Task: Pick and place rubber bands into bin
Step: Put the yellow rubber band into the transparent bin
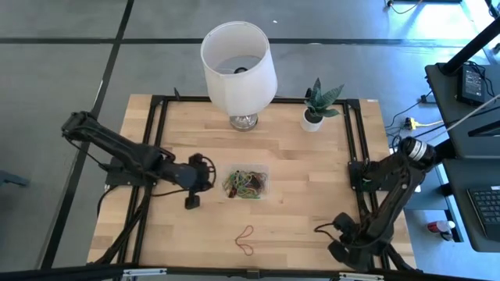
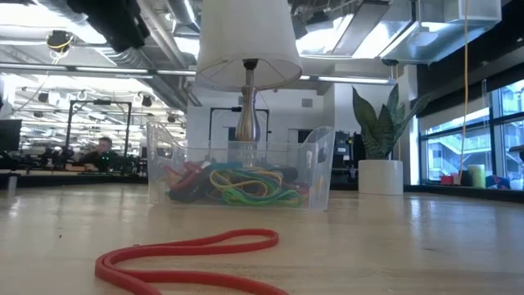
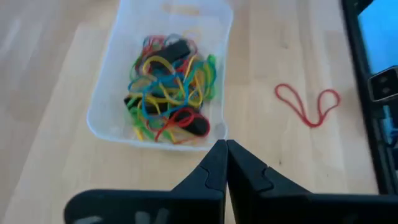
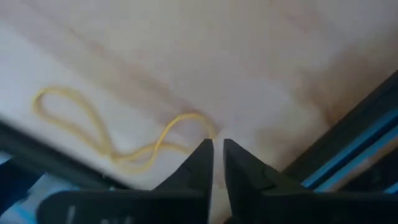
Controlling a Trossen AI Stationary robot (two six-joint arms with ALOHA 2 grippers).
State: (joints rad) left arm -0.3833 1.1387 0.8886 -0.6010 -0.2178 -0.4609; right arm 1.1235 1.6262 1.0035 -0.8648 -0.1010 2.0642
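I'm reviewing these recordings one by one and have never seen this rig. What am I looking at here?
Two dark robot arms work at a wooden table. One picture looks down from overhead, one looks level across the tabletop, and one comes from each arm's wrist.

The small clear plastic bin holds a tangle of coloured rubber bands. One red rubber band lies loose on the wood.

The left gripper hovers beside the bin, shut and empty. The right gripper is at the table's edge, over a loose yellow rubber band.

A white lamp and a potted plant stand at the back.
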